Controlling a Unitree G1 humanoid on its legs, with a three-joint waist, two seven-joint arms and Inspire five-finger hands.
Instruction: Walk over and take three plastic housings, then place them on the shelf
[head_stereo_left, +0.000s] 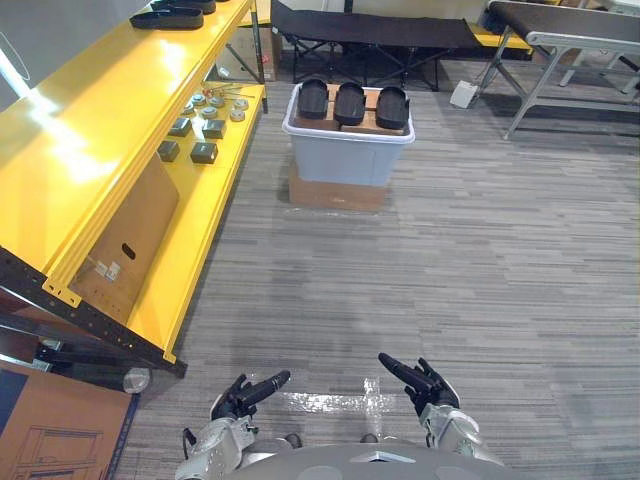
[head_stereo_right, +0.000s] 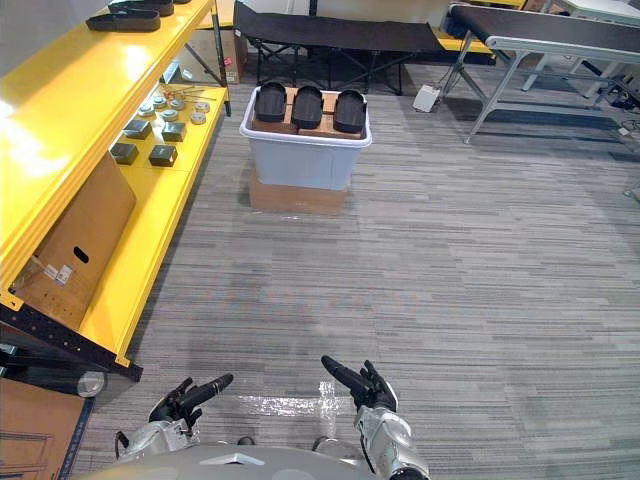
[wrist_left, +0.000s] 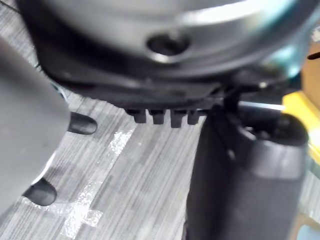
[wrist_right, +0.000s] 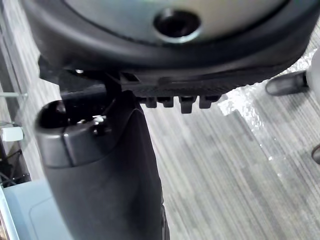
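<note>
Plastic housings (head_stereo_left: 351, 103), three black ones, lie side by side across the top of a grey tub (head_stereo_left: 345, 155). Each has its long axis pointing away from the robot. The tub stands on a flat cardboard box (head_stereo_left: 335, 192), far ahead of both hands across open carpet.

To the left of the tub runs the yellow shelf (head_stereo_left: 90, 130). Its lower level, nearest the tub, carries small dark blocks and round metal parts (head_stereo_left: 205, 140), and a cardboard sheet (head_stereo_left: 125, 235) leans inside it. More black housings (head_stereo_left: 180, 14) already sit on the top level, left of the tub and a little beyond it. Behind the tub is a black folding cot (head_stereo_left: 370, 30), and behind it to the right a grey table (head_stereo_left: 560, 30).

The left hand (head_stereo_left: 245, 393) and the right hand (head_stereo_left: 420, 380) hang low on the near side of the tub. Both have their fingers spread and pointing mostly down and hold nothing. The tub lies about midway between them, so neither looks clearly nearer.

The step in hand appears to be the walk itself, and nothing on the carpet blocks a straight line to the tub. The shelf edge on the left is the one thing to keep clear of.
</note>
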